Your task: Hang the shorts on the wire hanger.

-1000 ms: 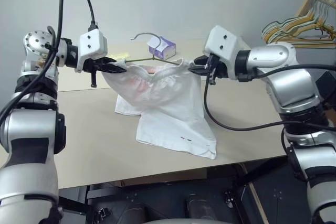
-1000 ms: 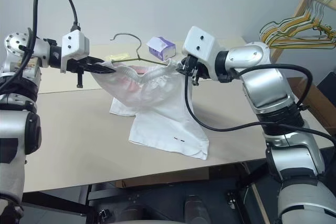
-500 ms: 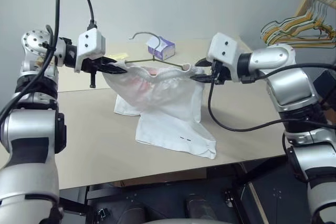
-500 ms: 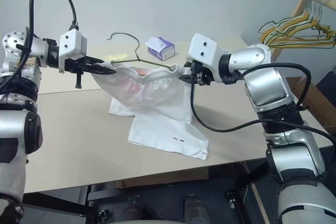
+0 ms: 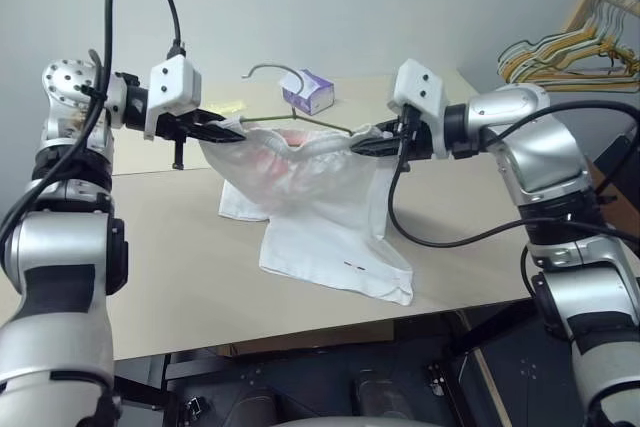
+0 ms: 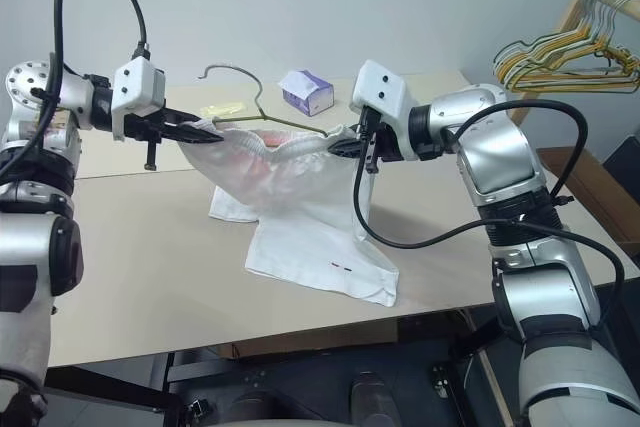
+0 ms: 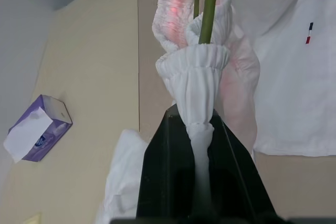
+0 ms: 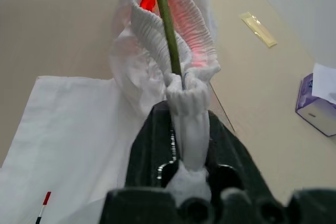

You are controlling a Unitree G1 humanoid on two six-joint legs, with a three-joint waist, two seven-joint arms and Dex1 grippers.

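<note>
the near hem of the shorts lies on the table, with the tiny red-and-black mark close to that edge; the rest of the cloth rises off the surface to the gathered waistband, which is stretched in the air between the two arms; the left gripper is clenched on one end of the waistband, a bunched fold pinched between its fingers in the left wrist view; the right gripper is clamped on the opposite end, cloth squeezed between its fingers in the right wrist view; the wire hanger runs through the open waistband, its thin olive bar passing between the folds at both ends, its hook standing up behind the shorts; whether either gripper also pinches the wire i cannot tell.

the risk, as i judge it: the hanger looks carried mostly by the cloth, so if one grip slackens, the elastic may snap back and the wire tip out of the waistband; pulling the arms further apart could slide the thin fold out of the fingers; lifting unevenly might tilt the bar and let the shorts slip toward one end.

further back, a small purple-white tissue box stands on the table near the hook; beyond, to the right, a bunch of coloured hangers hangs well apart.
</note>
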